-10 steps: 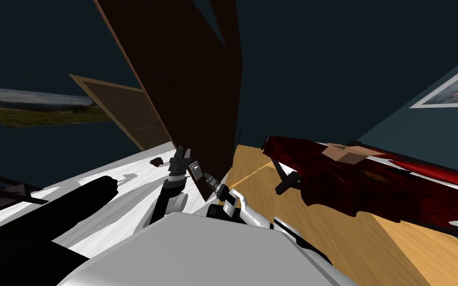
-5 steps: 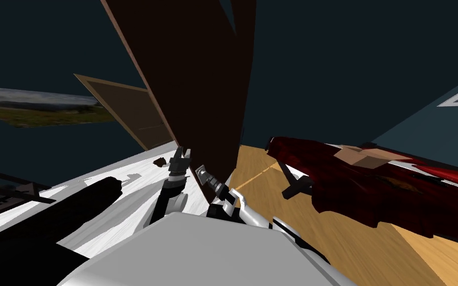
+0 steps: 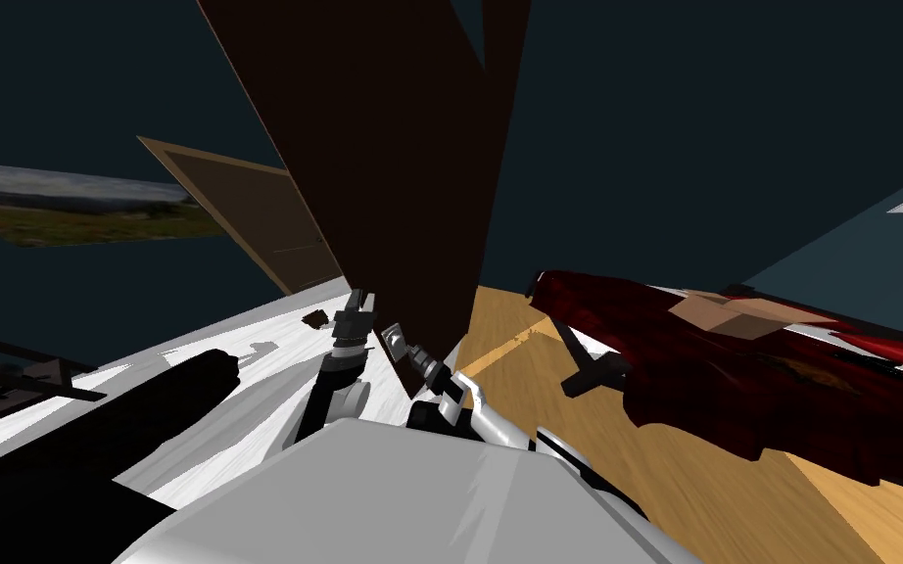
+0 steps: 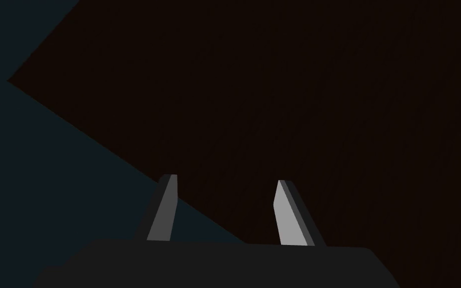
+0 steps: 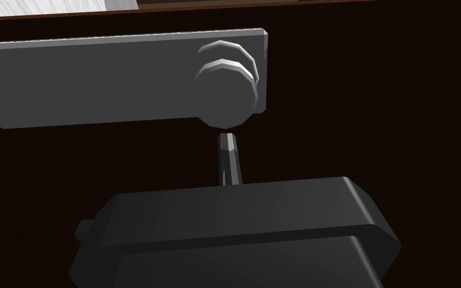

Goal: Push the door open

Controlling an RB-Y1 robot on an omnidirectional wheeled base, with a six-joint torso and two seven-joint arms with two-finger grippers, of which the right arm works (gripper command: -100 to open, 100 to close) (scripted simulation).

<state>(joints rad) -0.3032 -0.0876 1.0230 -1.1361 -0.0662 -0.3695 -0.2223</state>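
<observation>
Mid-push, the right gripper (image 5: 227,139), fingers closed on nothing, points at the dark door (image 5: 374,100) just beside its knob (image 5: 227,95); next it likely needs steady forward pressure.

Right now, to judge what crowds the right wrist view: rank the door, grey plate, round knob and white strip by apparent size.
1. door, dark brown, by far the largest
2. grey plate
3. round knob
4. white strip, smallest, though it lies farther off than the rest
</observation>
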